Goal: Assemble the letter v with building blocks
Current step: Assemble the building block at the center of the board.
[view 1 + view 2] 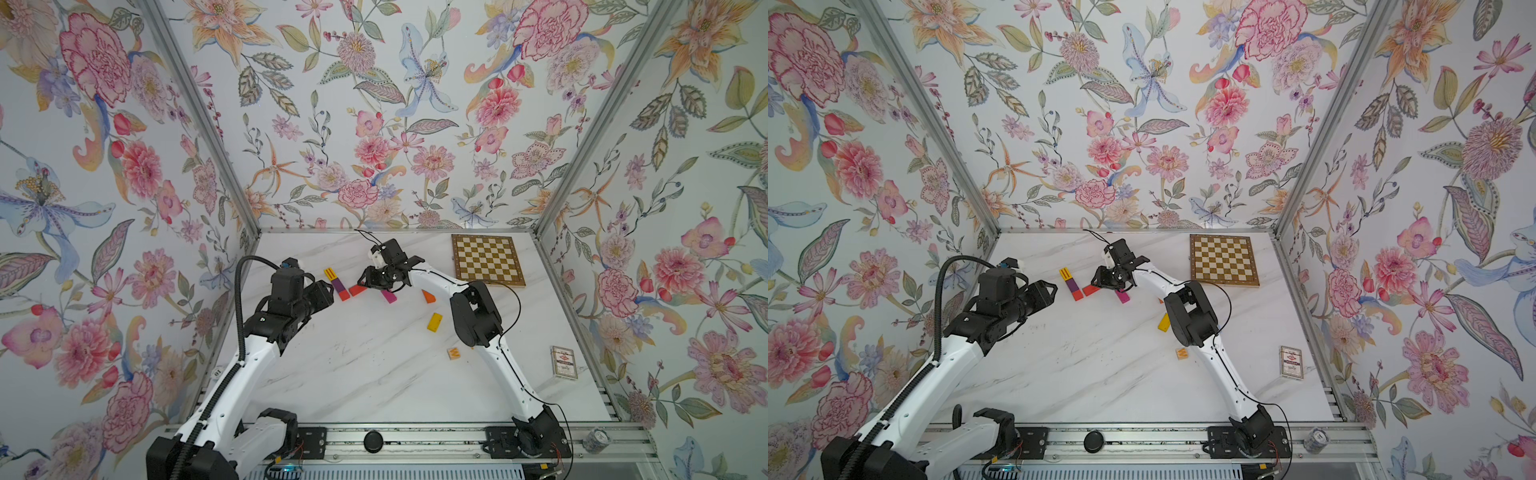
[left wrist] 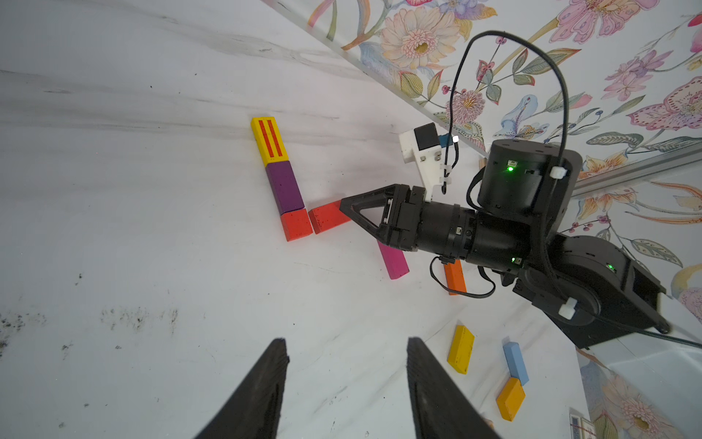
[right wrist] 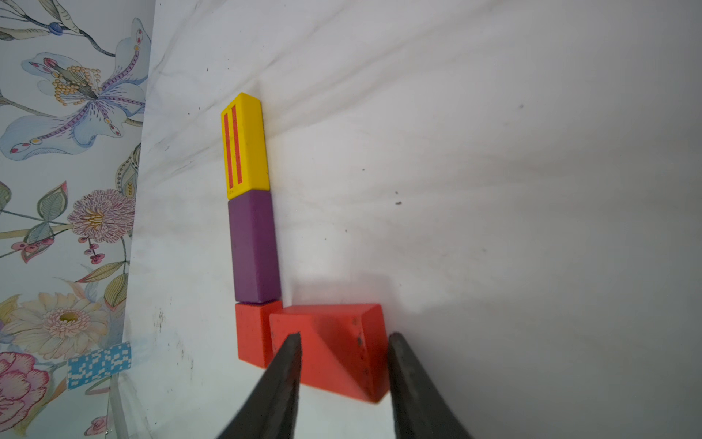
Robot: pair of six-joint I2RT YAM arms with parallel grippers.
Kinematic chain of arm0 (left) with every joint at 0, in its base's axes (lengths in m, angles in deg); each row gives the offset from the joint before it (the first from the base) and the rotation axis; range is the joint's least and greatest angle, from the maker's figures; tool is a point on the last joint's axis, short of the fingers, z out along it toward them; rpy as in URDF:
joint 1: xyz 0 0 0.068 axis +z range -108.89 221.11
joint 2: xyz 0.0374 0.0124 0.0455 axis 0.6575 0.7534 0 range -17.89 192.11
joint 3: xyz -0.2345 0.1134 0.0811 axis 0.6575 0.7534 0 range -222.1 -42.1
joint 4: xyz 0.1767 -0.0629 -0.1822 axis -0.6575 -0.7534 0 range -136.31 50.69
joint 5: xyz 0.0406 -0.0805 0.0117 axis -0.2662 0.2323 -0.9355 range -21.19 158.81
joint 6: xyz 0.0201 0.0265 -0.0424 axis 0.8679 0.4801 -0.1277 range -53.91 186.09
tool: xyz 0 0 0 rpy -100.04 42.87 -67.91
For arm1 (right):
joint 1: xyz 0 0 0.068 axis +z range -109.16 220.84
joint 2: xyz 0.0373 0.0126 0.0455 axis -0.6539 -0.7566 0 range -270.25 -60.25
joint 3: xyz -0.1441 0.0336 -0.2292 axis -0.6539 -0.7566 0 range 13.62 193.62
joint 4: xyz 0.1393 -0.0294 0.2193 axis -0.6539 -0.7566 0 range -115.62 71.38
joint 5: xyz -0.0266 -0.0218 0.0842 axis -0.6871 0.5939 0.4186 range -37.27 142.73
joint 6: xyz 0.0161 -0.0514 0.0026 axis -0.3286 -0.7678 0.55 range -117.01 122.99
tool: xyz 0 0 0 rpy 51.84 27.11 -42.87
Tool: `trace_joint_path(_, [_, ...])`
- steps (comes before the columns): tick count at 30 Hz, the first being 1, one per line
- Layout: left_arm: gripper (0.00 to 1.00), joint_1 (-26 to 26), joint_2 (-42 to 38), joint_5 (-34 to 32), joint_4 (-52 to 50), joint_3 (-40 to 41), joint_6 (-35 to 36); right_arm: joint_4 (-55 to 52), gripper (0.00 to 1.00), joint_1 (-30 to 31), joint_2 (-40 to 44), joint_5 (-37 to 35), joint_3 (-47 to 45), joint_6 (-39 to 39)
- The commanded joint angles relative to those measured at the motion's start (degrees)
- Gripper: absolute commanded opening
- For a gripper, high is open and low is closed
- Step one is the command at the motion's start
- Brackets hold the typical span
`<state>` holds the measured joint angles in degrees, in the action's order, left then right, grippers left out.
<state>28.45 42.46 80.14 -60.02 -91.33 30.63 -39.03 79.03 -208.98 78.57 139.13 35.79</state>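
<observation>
Right gripper (image 3: pixel 344 336), mine: part open at the second red block (image 3: pixel 334 361), not gripping it, with the block's end touching the first red block (image 3: pixel 252 334). I judge it lies this way because this piece starts the second stroke and must be angled off the corner. Letter v (image 1: pixel 340 286), part built: striped yellow block (image 3: pixel 245 142), purple block (image 3: pixel 254 247) and the first red block lie end to end in one straight row in the far left part of the table (image 1: pixel 374 374); only that stroke is laid. Left gripper (image 2: pixel 346 340): fingers spread, nothing between them, hovering over bare table near the row, I take it to keep clear. Stock not yet used: magenta block (image 2: pixel 393 262), right under my right wrist, closest to the new stroke's path and likeliest to be knocked; orange block (image 2: pixel 454 277) just past it; plain yellow block (image 2: pixel 460 349), light blue block (image 2: pixel 516 363) and amber block (image 2: pixel 511 399) beside my right arm's elbow; W cube (image 1: pixel 454 353). Not for use: chessboard (image 1: pixel 486 259) and card box (image 1: pixel 564 362), both well apart from the work.
</observation>
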Motion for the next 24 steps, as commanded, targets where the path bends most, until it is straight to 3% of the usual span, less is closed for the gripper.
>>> trace_joint_path(1, [0.54,-0.2,-0.2,0.0,-0.6,0.1,-0.2,-3.3,0.4,0.3,0.2,-0.9,0.1,-0.2])
trace_joint_path(24, [0.54,-0.2,-0.5,-0.2,-1.0,0.3,0.0,-3.3,0.34,0.6,-0.7,-0.5,0.7,0.6])
